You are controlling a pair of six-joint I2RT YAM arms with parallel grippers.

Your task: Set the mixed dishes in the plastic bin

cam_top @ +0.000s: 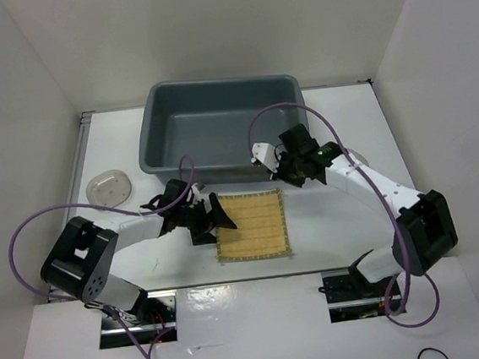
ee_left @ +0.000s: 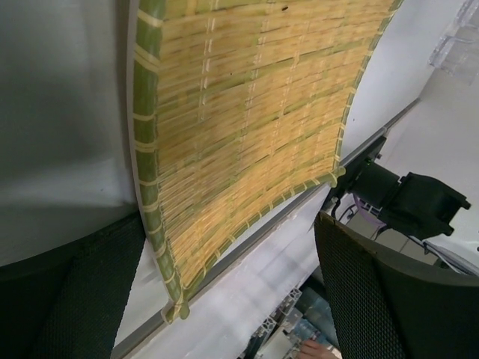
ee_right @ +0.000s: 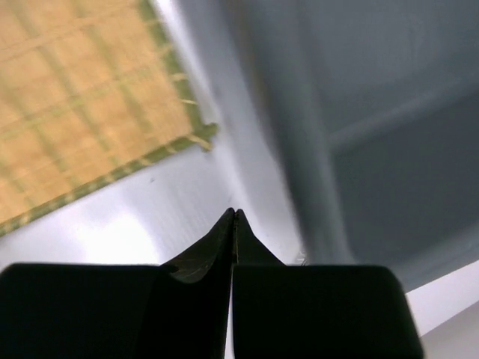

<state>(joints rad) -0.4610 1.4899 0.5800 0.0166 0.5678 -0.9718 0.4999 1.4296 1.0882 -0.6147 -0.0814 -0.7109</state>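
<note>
The tan-yellow woven mat (cam_top: 251, 225) lies on the table in front of the dark grey plastic bin (cam_top: 222, 130). My left gripper (cam_top: 212, 220) is open at the mat's left edge. In the left wrist view the mat (ee_left: 247, 112) fills the space ahead of the wide-apart fingers (ee_left: 382, 299). My right gripper (cam_top: 278, 174) is shut and empty, low over the table between the mat's far right corner (ee_right: 90, 112) and the bin's front wall (ee_right: 314, 149). A clear round plate (cam_top: 109, 188) lies at the far left. The cup is not in view.
A clear ribbed object (cam_top: 356, 158) sits partly hidden behind my right arm; it also shows in the left wrist view (ee_left: 456, 45). White walls enclose the table on three sides. The table's near edge rail (ee_left: 247, 247) runs just past the mat.
</note>
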